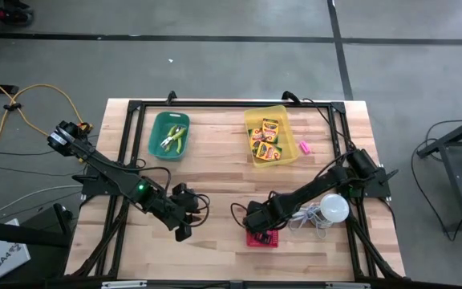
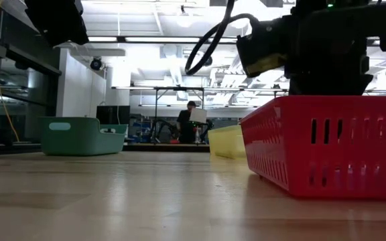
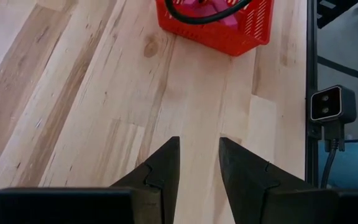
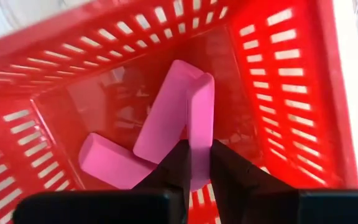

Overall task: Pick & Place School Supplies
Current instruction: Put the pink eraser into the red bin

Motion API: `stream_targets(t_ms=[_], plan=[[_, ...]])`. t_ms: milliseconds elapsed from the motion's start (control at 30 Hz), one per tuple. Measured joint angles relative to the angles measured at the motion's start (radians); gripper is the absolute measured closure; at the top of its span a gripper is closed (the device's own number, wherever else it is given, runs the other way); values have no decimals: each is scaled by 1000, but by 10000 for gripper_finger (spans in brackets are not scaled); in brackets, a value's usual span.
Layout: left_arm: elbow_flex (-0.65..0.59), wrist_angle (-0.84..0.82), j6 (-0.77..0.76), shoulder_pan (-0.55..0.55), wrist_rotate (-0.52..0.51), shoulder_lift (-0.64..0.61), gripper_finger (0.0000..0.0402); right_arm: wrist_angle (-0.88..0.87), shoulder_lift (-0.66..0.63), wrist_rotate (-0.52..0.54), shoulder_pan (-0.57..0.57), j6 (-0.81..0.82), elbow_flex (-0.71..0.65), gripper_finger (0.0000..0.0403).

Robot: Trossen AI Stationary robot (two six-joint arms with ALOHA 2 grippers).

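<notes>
My right gripper (image 4: 199,148) reaches down into the red slotted basket (image 4: 278,74) near the table's front edge (image 1: 263,238), shut on a pink eraser (image 4: 202,106). Two more pink erasers (image 4: 163,118) (image 4: 107,163) lie on the basket's floor. Another pink eraser (image 1: 303,148) lies on the table beside the yellow bin (image 1: 285,114), which holds several crayon boxes (image 1: 267,138). My left gripper (image 3: 199,142) hangs open over bare wood to the basket's left (image 1: 184,230), with nothing between its fingers. My right gripper pinches the pink eraser's near end (image 4: 199,155) between its two fingers, coming from above and pointing down into the basket. The eraser runs on from the fingers, along them, toward the basket's floor, beside another eraser. Whether its far end rests on the floor I cannot tell.
A green bin (image 1: 169,135) with yellow-green-handled tools stands at the far left. A white round bulb (image 1: 334,207) with its coiled white cord lies right of the basket, under my right arm. A black frame (image 1: 239,103) borders the table. Bare wood lies in the middle.
</notes>
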Motion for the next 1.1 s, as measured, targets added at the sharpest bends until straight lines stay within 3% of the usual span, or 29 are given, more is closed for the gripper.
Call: stream_targets(t_ms=[400,700,1100], plan=[[0,-1,0,0,0,0,293,-5,2,11,-7,0,-1,320],[0,-1,0,0,0,0,293,-14,1,3,-34,-52,-1,316],[0,6,0,0,0,0,293,-48,-100,-76,-69,-73,0,316]])
